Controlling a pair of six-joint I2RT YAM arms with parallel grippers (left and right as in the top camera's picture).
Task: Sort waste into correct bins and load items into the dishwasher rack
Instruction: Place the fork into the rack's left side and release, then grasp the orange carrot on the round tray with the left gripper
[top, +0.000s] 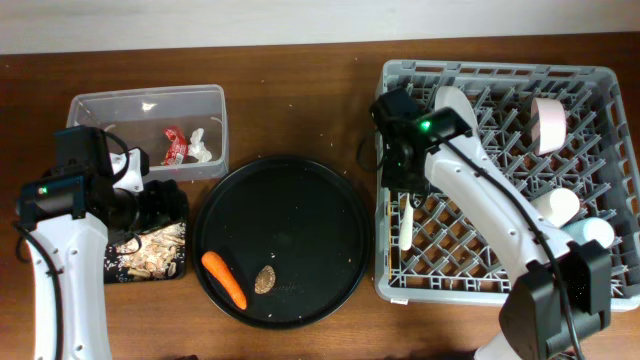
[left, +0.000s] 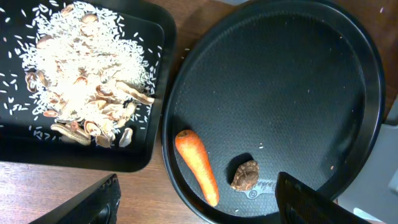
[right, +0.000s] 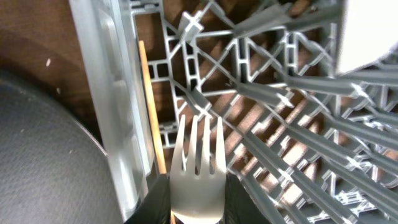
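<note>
The grey dishwasher rack (top: 600, 90) fills the right side. My right gripper (top: 405, 190) is shut on the white plastic fork (top: 406, 225) over the rack's left edge. In the right wrist view the fork (right: 198, 149) points tines-first at the lattice, next to the thin wooden chopstick (right: 151, 106) lying along the rack wall. My left gripper (top: 160, 205) is open over the shallow black tray (top: 180, 270), which holds the pale food scraps (left: 87, 87). The orange carrot (left: 198, 165) and brown pit (left: 245, 175) lie on the round black tray (top: 300, 180), just ahead of the open fingers (left: 196, 205).
The clear tub (top: 100, 105) at the back left holds the red wrapper (top: 176, 145) and white tissue (top: 203, 147). In the rack stand a pink bowl (top: 548, 125), a white cup (top: 556, 205), a light blue cup (top: 592, 233) and a white dish (top: 452, 100).
</note>
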